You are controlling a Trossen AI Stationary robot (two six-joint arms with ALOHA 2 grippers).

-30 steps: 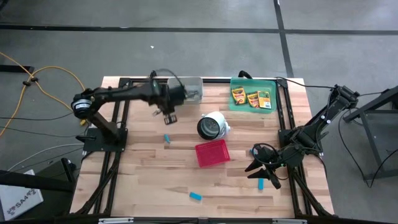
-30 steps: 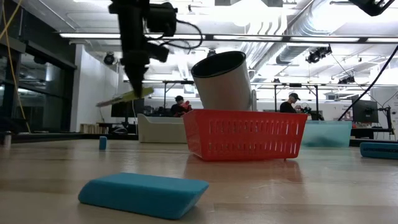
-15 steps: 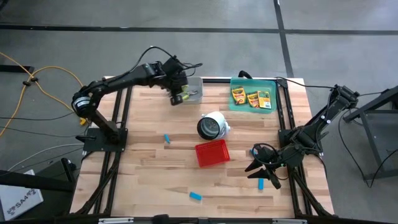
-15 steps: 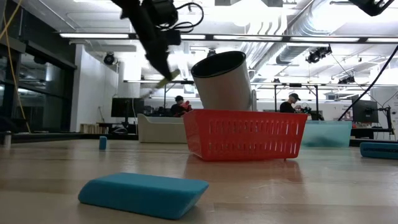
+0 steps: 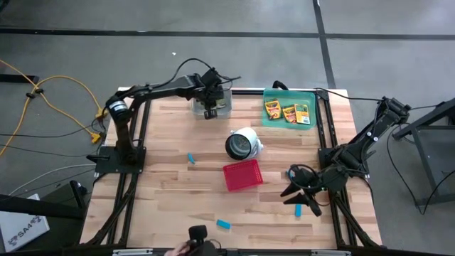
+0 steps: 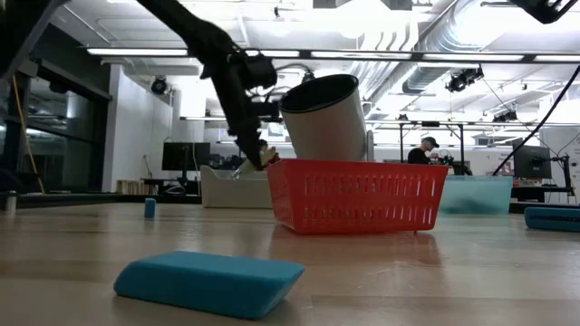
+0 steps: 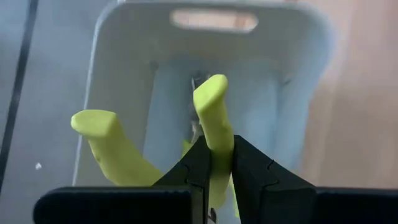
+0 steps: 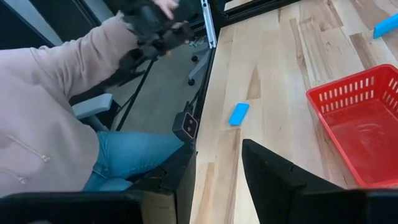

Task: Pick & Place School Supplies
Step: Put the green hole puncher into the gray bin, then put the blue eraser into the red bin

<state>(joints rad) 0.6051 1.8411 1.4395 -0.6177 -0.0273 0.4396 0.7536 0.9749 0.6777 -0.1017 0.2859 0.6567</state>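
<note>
a robotics lab in a big open industrial hall, seen from my remote station

i'm looking at a pale butcher-block wooden table (image 5: 178, 192) on a black metal frame, standing on a grey concrete floor (image 5: 234, 64) with a loose yellow cable (image 5: 57, 96). across the table i see exposed silver ceiling ducts (image 6: 426, 41), long strip lights (image 6: 362, 54), other workbenches with dark monitors (image 6: 533, 163), and a seated person (image 6: 422, 150). close to my table sits a person in a pale hoodie and blue jeans (image 8: 56, 118).
</note>
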